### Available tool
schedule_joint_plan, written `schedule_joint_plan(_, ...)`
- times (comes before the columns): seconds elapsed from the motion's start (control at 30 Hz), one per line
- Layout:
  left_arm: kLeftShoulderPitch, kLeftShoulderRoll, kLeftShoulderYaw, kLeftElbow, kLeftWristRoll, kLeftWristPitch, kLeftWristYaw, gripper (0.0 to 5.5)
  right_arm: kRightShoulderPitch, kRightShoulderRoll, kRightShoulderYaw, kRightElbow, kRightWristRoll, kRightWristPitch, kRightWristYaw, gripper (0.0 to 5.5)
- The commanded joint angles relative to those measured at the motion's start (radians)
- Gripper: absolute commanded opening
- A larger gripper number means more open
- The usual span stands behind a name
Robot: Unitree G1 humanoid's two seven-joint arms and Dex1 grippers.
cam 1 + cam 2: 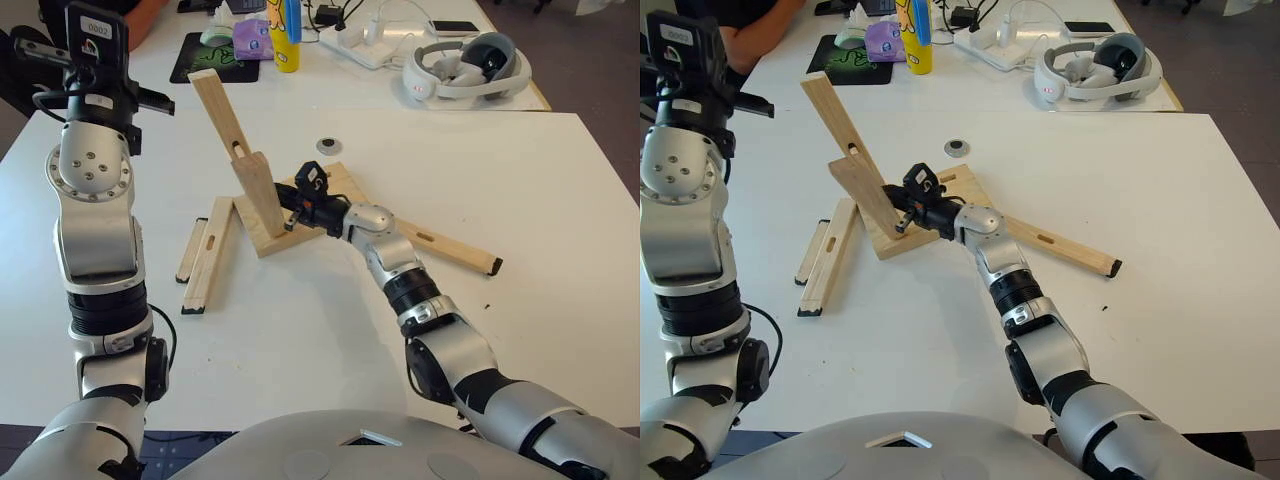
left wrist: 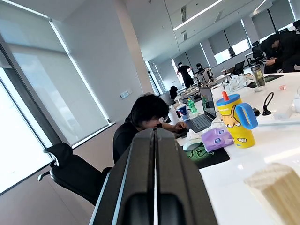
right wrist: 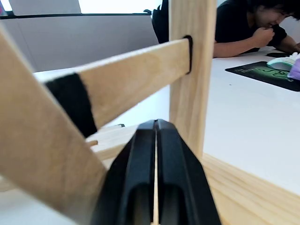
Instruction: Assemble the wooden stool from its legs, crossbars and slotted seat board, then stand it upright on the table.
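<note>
The slotted seat board (image 1: 335,190) lies flat at mid-table. A long wooden leg (image 1: 222,112) rises tilted from it, leaning to the far left, with a second leg standing apart from it. My right gripper (image 1: 293,207) is shut, its tip low against these pieces just above the board. In the right wrist view a crossbar (image 3: 136,75) with a black end passes through the slot of the leg (image 3: 187,70), behind the shut right gripper (image 3: 155,126). My left gripper (image 2: 154,133) is shut, held high at the far left, apart from the wood.
Two loose wooden pieces (image 1: 208,255) lie side by side left of the board. Another leg (image 1: 450,250) lies to its right. Along the far edge stand a yellow bottle (image 1: 287,35), a power strip (image 1: 360,40) and a headset (image 1: 465,65). A round grommet (image 1: 330,146) sits behind the board.
</note>
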Motion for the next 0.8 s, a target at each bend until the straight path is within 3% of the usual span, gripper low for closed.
schedule_joint_plan(0.03,0.025,-0.01,-0.001,0.004,-0.004,-0.005,0.007,0.02,-0.04,0.011,0.013,-0.045,-0.047,0.059,-0.08,0.0)
schedule_joint_plan(0.23,0.165,0.044,-0.033,0.034,-0.042,0.068,-0.12,0.02,0.028,-0.211,-0.159,-0.358,-0.023,0.216,-0.169,0.0)
schedule_joint_plan(0.43,0.268,0.201,-0.191,-0.006,-0.161,0.132,-0.465,0.02,0.052,-0.421,-0.153,-0.131,-0.113,0.174,-0.12,0.0)
schedule_joint_plan(0.7,0.361,0.439,-0.278,-0.077,-0.265,0.162,-0.768,0.02,-0.007,-0.421,-0.095,0.206,-0.162,0.048,-0.04,0.0)
schedule_joint_plan(0.8,0.392,0.473,-0.306,-0.097,-0.299,0.165,-0.828,0.02,-0.021,-0.408,-0.086,0.258,-0.172,0.013,-0.036,0.0)
